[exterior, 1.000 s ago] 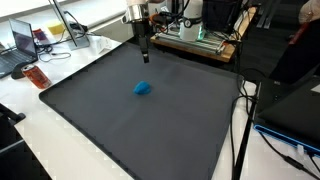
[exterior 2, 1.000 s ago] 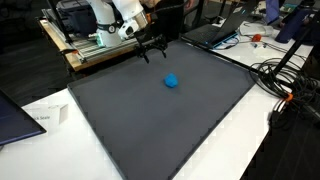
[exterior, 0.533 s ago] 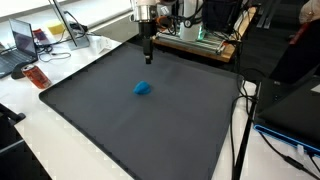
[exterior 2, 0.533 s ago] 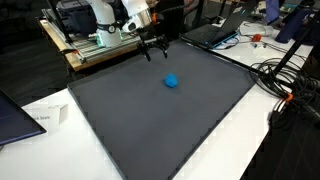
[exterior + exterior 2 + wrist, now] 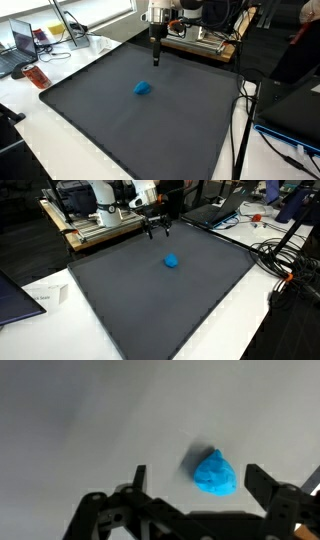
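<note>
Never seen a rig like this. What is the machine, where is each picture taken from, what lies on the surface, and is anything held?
The machine is a single robot arm with a two-fingered hand at its end. Two pictures come from cameras standing outside the robot, viewing the same table from different places. The third comes from a camera on the wrist, looking down past the hand's two dark fingers. A large dark mat lies on the table, and on it rests one small crumpled blue object. The hand hovers near an edge of the mat, apart from the blue object. Its fingers stand wide open, and it holds nothing.
</note>
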You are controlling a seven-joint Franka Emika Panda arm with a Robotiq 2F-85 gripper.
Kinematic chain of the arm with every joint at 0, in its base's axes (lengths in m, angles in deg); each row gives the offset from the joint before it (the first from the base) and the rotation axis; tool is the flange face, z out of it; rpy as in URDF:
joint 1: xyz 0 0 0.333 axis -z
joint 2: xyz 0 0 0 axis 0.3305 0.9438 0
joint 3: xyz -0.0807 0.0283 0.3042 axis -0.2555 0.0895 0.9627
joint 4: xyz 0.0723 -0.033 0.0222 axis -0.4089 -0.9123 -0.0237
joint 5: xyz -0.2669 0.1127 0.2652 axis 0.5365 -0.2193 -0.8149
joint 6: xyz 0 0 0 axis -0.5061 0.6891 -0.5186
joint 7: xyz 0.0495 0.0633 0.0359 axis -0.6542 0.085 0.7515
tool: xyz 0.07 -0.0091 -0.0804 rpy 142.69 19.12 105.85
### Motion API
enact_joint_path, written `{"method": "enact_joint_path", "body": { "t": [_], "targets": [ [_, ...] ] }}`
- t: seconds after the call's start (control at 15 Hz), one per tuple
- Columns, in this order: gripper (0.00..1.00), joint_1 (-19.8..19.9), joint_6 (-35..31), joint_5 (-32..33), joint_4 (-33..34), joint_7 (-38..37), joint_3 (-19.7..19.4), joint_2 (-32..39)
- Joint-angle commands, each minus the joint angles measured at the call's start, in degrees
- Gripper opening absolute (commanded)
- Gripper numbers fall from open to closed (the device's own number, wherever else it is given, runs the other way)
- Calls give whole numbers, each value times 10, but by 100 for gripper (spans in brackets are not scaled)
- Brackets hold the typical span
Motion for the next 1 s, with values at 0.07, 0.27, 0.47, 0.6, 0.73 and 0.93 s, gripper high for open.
{"method": "enact_joint_path", "body": {
  "t": [0.07,0.27,0.47,0.6,0.73,0.93],
  "targets": [
    [100,-83,-71,127,-46,-64,-94,24],
    [100,-203,-95,108,-35,3,-209,63],
    [100,-334,-102,75,-25,81,-315,90],
    [100,-422,-100,64,-17,120,-385,103],
    [100,-510,-98,58,-11,150,-455,112],
    [100,-646,-83,46,9,185,-571,134]
  ]
}}
